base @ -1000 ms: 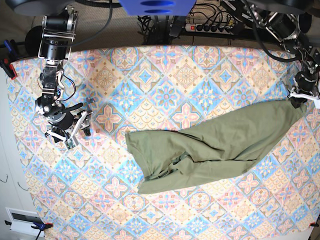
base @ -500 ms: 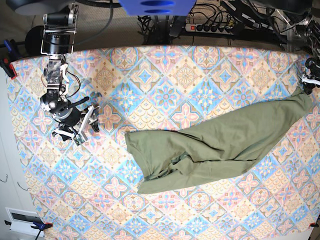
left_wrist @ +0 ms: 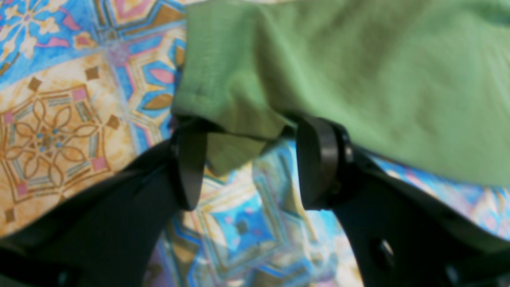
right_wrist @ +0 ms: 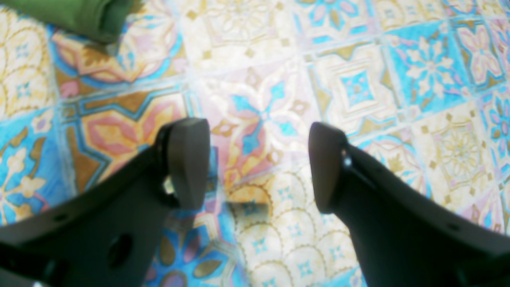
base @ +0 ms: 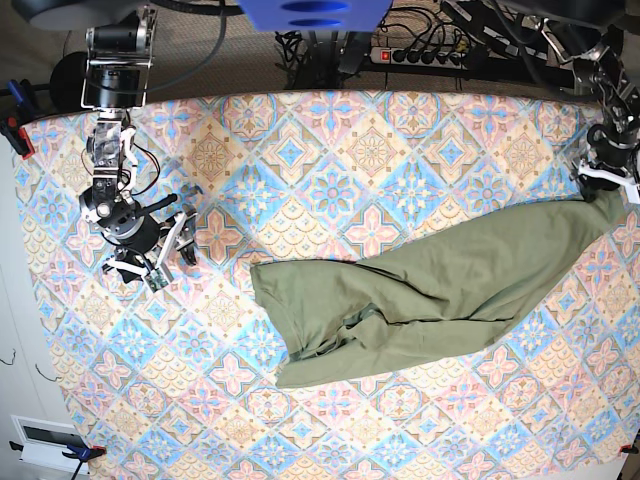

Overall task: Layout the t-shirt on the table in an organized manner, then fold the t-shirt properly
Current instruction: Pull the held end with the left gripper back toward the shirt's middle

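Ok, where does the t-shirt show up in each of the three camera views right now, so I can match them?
Base: the t-shirt lies across the table's centre-right, running up to the left gripper.
Left wrist: it fills the top and right; one corner hangs between the open gripper's fingers.
Right wrist: only a rolled edge at top left, clear of the right gripper.
Shared landmark: the tile-pattern table cloth.
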Robot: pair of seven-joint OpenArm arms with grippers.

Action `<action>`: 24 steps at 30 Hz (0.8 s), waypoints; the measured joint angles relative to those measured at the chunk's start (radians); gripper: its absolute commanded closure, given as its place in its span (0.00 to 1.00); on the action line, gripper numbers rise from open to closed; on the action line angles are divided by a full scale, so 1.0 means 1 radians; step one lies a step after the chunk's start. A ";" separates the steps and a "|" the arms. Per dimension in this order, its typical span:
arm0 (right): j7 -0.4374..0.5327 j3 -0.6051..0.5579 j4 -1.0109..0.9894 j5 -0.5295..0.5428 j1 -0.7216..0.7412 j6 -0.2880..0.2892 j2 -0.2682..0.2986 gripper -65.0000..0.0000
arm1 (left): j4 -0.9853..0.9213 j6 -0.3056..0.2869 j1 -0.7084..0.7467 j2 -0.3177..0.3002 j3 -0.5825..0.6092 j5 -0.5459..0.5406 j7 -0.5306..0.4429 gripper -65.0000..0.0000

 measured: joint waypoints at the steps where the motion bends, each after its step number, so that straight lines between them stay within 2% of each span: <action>1: 0.000 0.000 0.000 0.000 0.000 0.000 -0.001 0.42 | -0.021 0.008 -0.010 -0.003 -0.002 0.005 0.001 0.49; 7: 0.000 0.000 0.000 -0.001 -0.001 0.000 0.002 0.42 | -0.060 0.008 -0.019 -0.001 -0.006 0.005 -0.015 0.49; 9: 0.000 0.000 0.000 0.000 0.000 0.000 0.002 0.42 | -0.060 0.012 -0.022 0.012 -0.006 0.004 -0.035 0.52; 11: 0.003 0.000 0.001 0.003 0.000 0.001 0.002 0.42 | -0.057 0.014 -0.022 0.021 -0.006 0.004 -0.036 0.65; 15: 0.000 0.001 0.001 0.000 0.003 0.000 0.003 0.42 | -0.054 0.015 -0.024 0.037 0.050 -0.019 -0.061 1.00; 17: 0.000 0.001 0.001 0.000 0.002 0.000 0.002 0.42 | -0.047 0.015 -0.026 0.042 0.098 -0.026 -0.062 1.00; 19: 0.000 0.002 0.001 -0.001 0.002 0.000 0.002 0.42 | -0.024 0.004 -0.027 0.046 0.144 -0.072 -0.028 1.00; 22: 0.000 0.004 0.001 -0.001 0.003 0.000 0.002 0.42 | 0.109 -0.074 0.037 0.063 0.181 -0.160 0.110 1.00; 24: 0.000 0.004 0.001 0.001 0.003 0.000 0.002 0.42 | 0.227 -0.090 0.105 0.107 0.184 -0.226 0.198 1.00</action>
